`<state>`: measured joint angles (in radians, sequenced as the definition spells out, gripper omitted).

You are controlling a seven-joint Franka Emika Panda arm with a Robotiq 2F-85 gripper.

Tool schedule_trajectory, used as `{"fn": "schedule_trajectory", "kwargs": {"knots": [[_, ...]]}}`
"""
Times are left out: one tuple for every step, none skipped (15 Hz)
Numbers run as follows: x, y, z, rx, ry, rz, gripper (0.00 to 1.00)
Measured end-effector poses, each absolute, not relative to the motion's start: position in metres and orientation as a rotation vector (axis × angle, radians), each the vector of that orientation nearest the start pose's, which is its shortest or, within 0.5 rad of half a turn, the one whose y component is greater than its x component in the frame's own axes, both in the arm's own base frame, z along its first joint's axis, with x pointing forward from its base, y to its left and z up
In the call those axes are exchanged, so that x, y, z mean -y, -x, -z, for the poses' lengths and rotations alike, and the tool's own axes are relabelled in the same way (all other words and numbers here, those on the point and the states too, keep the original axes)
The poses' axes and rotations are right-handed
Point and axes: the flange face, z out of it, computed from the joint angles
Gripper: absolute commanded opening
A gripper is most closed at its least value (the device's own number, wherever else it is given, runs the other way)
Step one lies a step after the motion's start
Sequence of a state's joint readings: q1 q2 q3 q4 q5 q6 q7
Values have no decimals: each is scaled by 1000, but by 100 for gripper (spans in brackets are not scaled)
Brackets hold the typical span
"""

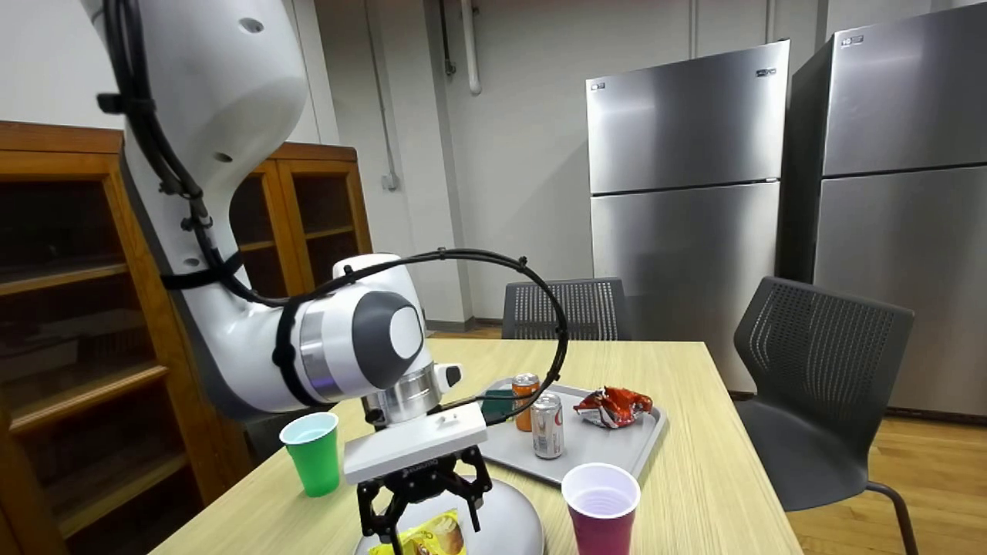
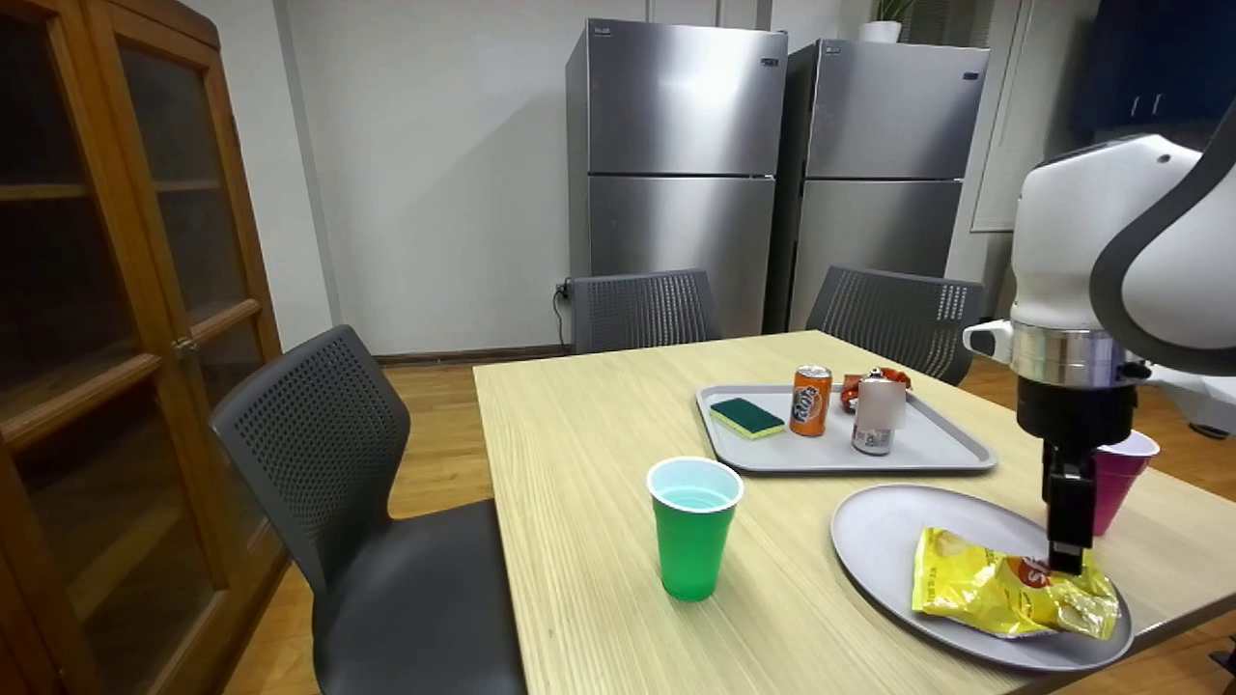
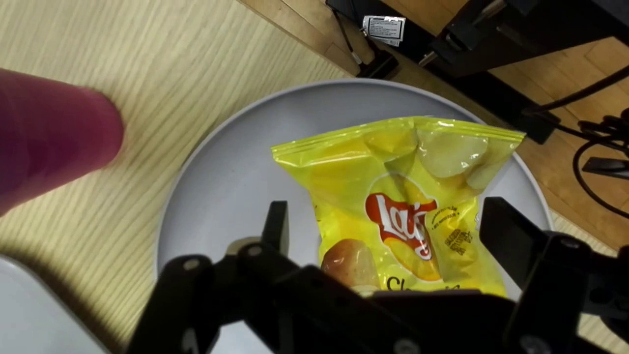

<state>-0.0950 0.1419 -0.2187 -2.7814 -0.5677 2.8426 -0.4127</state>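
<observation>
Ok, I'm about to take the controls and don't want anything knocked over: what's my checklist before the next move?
1. End effector open: ok.
2. Yellow chip bag between its fingers in the wrist view: ok.
3. Fingers off the bag: cannot tell, height unclear.
4. Pink cup upright, apart from the end effector: ok.
5. Plate well in from the edge of the table: not ok, rim overlaps it in wrist view.

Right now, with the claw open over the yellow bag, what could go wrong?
If the open gripper squeezes the yellow bag hard, the bag might burst. The plate sits at the edge of the table, so a push could tip it off. The pink cup stands beside the plate, so a sideways swing might knock it over.
</observation>
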Motion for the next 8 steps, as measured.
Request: {"fn": "schedule_trajectory", "kwargs": {"knots": [[89,-350,-160,1050,3094,-235,100],[89,-349,-157,1054,3093,-239,100],[89,-348,-155,1063,3092,-243,100],[89,-346,-153,1071,3095,-244,100],[88,-345,-151,1080,3097,-245,100],[88,-344,-149,1086,3100,-246,100],[87,-343,-147,1095,3101,-247,100],[86,-342,-146,1102,3103,-247,100]]}}
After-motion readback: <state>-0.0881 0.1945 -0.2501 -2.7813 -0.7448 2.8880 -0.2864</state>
